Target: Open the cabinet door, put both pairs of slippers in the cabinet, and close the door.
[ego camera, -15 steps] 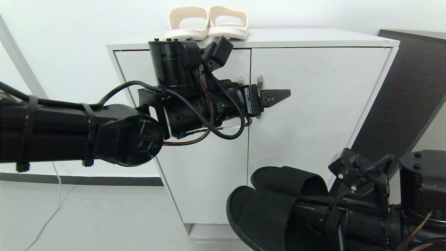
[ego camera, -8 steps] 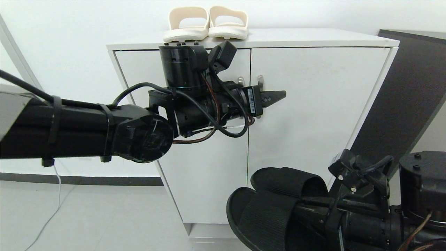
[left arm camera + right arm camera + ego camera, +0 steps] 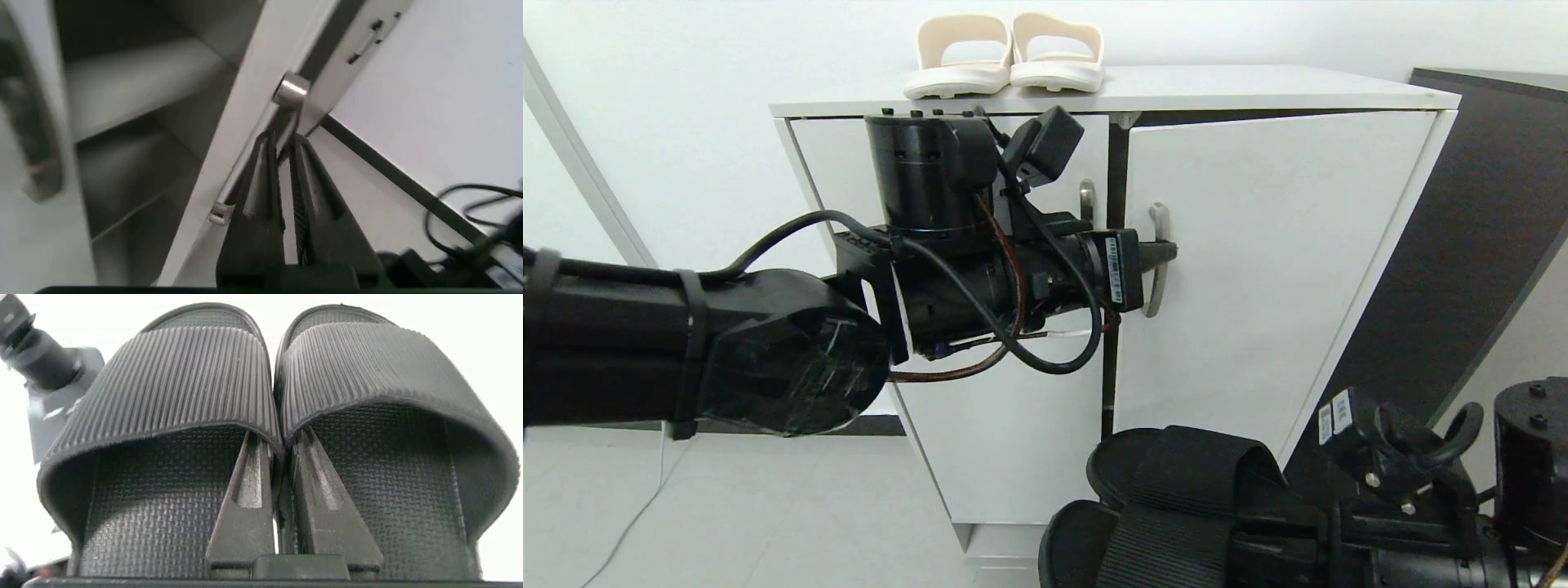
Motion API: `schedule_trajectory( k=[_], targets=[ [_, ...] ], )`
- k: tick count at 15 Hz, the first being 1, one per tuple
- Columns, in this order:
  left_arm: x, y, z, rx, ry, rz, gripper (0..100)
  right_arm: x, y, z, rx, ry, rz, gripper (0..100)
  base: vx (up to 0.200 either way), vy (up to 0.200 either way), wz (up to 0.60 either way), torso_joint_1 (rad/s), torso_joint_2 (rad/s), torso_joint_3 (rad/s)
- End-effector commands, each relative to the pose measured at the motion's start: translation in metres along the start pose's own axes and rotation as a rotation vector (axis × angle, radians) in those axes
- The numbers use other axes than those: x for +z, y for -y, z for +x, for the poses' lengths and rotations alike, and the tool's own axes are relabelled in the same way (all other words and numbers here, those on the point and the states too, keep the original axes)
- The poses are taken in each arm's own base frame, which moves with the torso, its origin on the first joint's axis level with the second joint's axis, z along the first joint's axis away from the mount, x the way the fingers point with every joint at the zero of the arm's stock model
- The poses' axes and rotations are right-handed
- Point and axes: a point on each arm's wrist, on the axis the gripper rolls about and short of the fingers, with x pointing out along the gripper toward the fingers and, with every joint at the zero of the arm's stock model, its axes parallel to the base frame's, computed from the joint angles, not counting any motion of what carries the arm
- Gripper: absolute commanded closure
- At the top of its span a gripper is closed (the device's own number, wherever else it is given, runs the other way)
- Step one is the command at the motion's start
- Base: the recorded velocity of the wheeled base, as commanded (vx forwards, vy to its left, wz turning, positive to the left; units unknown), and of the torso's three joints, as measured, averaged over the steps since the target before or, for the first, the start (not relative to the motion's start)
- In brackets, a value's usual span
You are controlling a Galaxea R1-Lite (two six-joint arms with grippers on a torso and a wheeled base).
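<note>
- Reaching level across the white two-door cabinet (image 3: 1258, 90), L arm had left gripper (image 3: 1166, 253) clamped on silver bar handle (image 3: 1153, 296) of right door (image 3: 1258, 245), which stood ajar.
- Low at R, right gripper (image 3: 278, 449) pinched black ribbed-strap slippers (image 3: 1176, 490) by inner edges.
- Cream open-toe slippers (image 3: 1005, 53) sat on cabinet top.

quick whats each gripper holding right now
left gripper: shut on the right door handle, door partly open.
right gripper: shut on the black slippers, pinching both together.
</note>
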Motion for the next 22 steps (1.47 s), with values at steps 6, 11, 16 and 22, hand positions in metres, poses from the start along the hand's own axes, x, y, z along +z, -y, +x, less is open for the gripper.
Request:
schedule_trajectory(
  k=[6,11,16,22],
  targets=[
    [0.011,0.037,-0.049,-0.061,0.031,0.016,100,-0.004,-0.002,-0.004,0.01,-0.007,-0.022,100,0.0,0.0,0.0,0.0,0.0,0.0],
    [0.009,0.023,-0.055,-0.011,0.028,0.004,100,-0.006,-0.003,-0.003,0.016,-0.015,-0.028,100,0.0,0.0,0.0,0.0,0.0,0.0],
    [-0.001,0.01,-0.026,-0.007,-0.003,-0.005,100,-0.016,-0.008,-0.002,0.04,-0.052,-0.057,100,0.0,0.0,0.0,0.0,0.0,0.0],
    [0.007,-0.01,-0.001,0.004,0.082,-0.112,100,-0.021,-0.011,0.0,0.054,-0.075,-0.059,100,0.0,0.0,0.0,0.0,0.0,0.0]
  ],
)
